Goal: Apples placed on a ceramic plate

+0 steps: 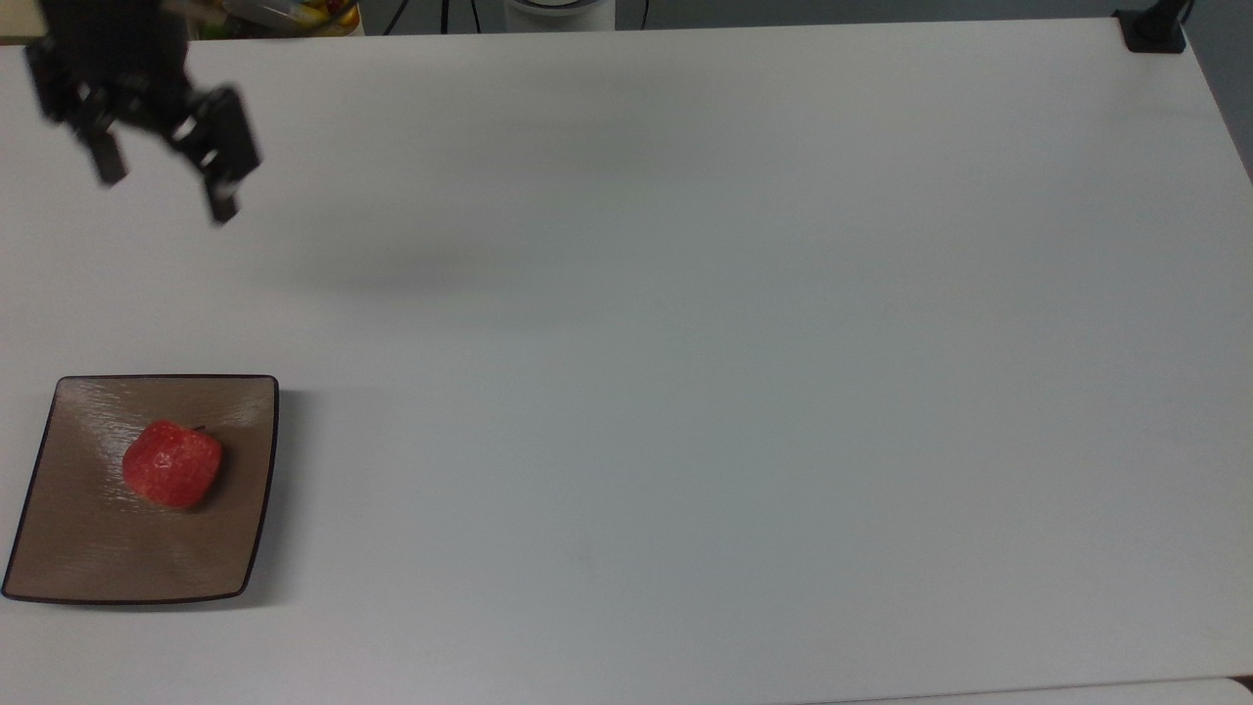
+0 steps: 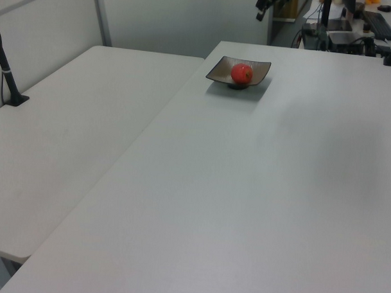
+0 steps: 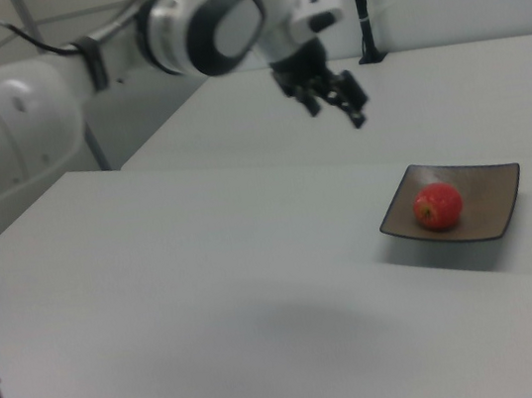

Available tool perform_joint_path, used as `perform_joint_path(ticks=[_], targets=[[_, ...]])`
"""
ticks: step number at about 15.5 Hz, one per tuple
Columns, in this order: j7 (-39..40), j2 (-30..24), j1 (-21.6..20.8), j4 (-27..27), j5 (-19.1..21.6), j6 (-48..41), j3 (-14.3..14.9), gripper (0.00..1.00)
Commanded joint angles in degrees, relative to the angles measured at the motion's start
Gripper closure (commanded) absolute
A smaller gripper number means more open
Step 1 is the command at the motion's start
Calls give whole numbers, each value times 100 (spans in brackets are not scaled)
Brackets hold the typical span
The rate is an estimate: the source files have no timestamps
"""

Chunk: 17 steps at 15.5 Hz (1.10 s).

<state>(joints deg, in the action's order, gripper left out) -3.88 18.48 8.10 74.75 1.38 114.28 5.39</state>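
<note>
The apple [image 1: 171, 464] sits on the ceramic plate [image 1: 88, 548], a little off the plate's centre, touching nothing else. The plate lies near a corner of the white table [image 1: 685, 343], at the top view's lower left. The gripper [image 1: 166, 181] hangs well apart from both, raised over the table's far edge, fingers spread and empty.
</note>
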Motion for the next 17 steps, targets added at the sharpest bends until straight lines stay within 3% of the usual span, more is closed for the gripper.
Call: perform_joint_path(ticks=[1, 7, 12, 17], targets=[[-104, -1082, -335, 743, 301, -1255, -38, 0], [-131, -1838, -1134, 1013, 363, -2683, -38, 0], [-254, -2077, -1698, 1489, 328, -2631, -29, 0], [280, -2033, -1733, 1735, 258, -1833, -29, 0]])
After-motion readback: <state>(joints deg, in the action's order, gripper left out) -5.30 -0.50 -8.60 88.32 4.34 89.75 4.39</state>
